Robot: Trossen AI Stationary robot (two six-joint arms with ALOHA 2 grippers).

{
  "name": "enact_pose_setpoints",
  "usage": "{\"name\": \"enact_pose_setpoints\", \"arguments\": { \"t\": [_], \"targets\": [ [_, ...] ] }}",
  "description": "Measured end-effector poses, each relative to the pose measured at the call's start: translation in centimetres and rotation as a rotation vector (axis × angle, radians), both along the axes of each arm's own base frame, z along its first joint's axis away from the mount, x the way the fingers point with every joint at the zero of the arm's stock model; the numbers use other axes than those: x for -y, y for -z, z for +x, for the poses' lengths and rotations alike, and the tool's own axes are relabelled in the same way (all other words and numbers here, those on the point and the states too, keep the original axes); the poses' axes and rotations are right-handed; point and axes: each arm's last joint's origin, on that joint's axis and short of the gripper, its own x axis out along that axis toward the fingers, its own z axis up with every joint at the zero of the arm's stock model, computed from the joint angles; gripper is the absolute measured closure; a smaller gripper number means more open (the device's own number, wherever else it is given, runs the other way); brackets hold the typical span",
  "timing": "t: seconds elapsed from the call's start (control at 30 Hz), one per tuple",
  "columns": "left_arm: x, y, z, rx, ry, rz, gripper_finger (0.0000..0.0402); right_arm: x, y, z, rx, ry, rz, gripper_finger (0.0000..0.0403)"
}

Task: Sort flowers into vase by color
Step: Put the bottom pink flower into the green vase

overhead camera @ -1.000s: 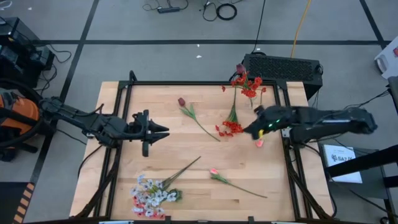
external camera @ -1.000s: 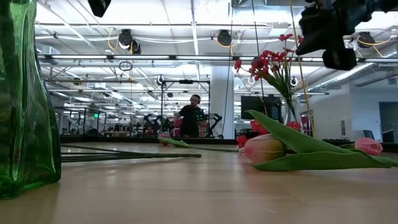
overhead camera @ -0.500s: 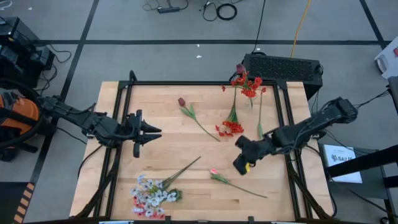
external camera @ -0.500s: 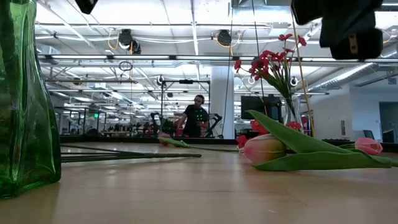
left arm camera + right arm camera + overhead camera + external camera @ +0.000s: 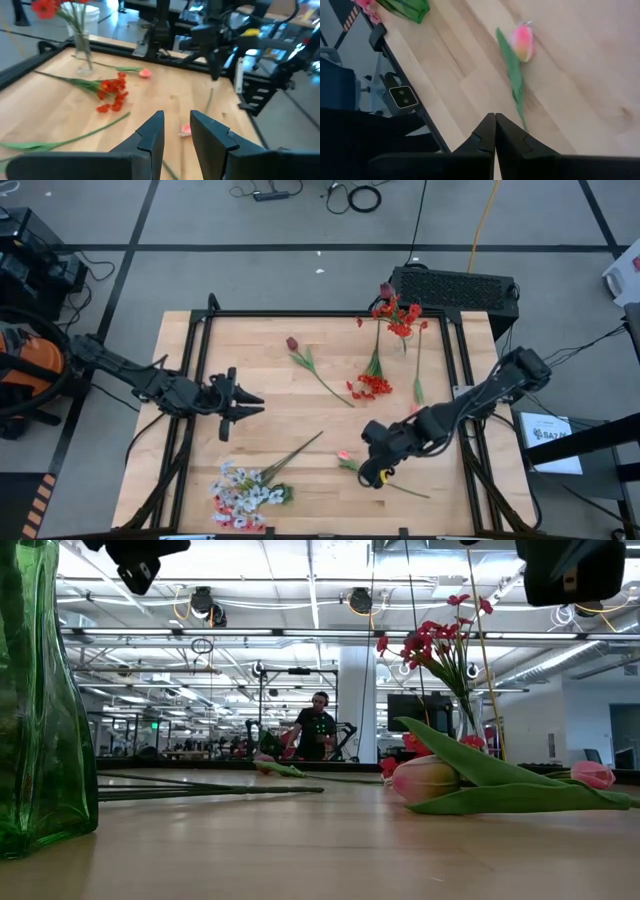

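On my low feed the green vase was cut off by the left and top edges. The dark arm parts at the top ran out of frame, so I couldn't see either whole gripper there. The person far behind the table was too small to make out.

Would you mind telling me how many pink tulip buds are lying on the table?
2. One pink bud lies just front of centre; the other pink bud lies near the right edge, beside the right arm, which may hide more.
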Motion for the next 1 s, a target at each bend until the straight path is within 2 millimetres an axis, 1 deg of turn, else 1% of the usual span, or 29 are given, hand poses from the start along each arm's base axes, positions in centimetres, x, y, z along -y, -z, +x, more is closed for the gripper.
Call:
{"name": "enact_pose_setpoints", "arguments": {
  "t": [0.1, 0.33, 0.43, 0.6, 0.7, 1.0],
  "targets": [
    [0.1, 0.5, 0.0, 0.004, 0.011, -0.03, 0.0301, -0.7, 0.9, 0.5, 0.0, -0.034, -0.01, 0.0403],
    [0.4, 0.4, 0.0, 0.004, 0.092, -0.107, 0.0301, -1.6, 3.3, 2.3, 0.009, -0.039, -0.014, 0.0402],
    [0.5, 0.4, 0.0, -0.001, 0.109, -0.109, 0.0301, -1.8, 4.6, 2.7, -0.028, -0.048, -0.039, 0.0397],
    [0.8, 0.4, -0.1, 0.001, 0.131, -0.113, 0.0301, -2.0, 6.4, 2.9, -0.097, -0.063, -0.083, 0.0364],
    [0.9, 0.4, -0.2, 0.0, 0.14, -0.114, 0.0301, -2.1, 7.0, 3.1, -0.111, -0.069, -0.094, 0.0339],
    [1.0, 0.4, -0.2, 0.0, 0.142, -0.114, 0.0301, -2.3, 8.7, 3.5, -0.122, -0.183, -0.161, 0.0271]
  ]
}}
